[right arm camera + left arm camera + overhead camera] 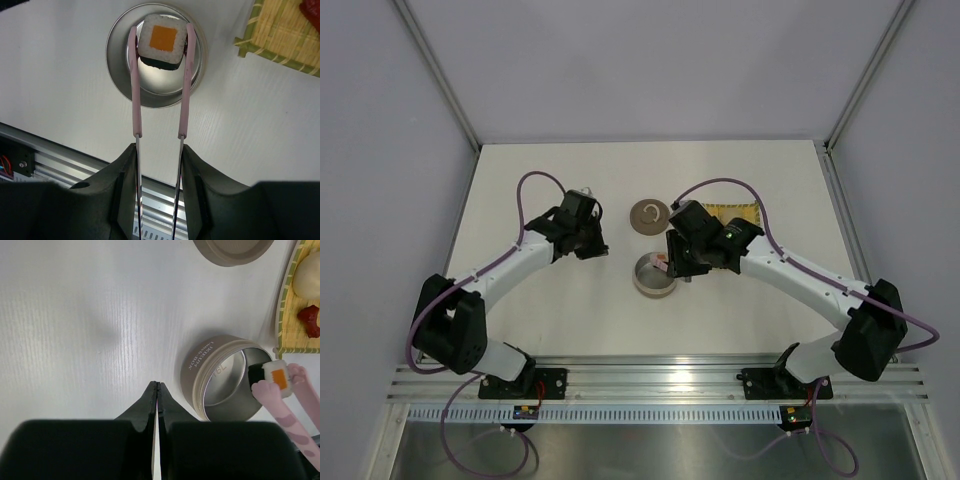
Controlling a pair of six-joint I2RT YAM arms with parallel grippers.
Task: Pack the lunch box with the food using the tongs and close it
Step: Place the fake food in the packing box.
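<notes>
The lunch box [653, 277] [200, 365] [159, 86] is an open silver tin in the middle of the table. Its lid [649, 215] [232, 250] lies apart, just behind it. My right gripper [159, 148] [678, 268] is shut on the pink tongs [134, 85] [280, 410]. The tongs' tips pinch a white-and-black sushi piece [161, 41] [276, 377] with an orange centre, held over the tin's opening. A cream ball [307, 272] and a red piece [311, 320] of food rest on the mat. My left gripper [158, 386] [592, 245] is shut and empty, left of the tin.
The yellow woven mat [735, 215] [285, 35] [287, 315] lies to the right of the lid, behind my right arm. The aluminium rail [60, 160] runs along the table's near edge.
</notes>
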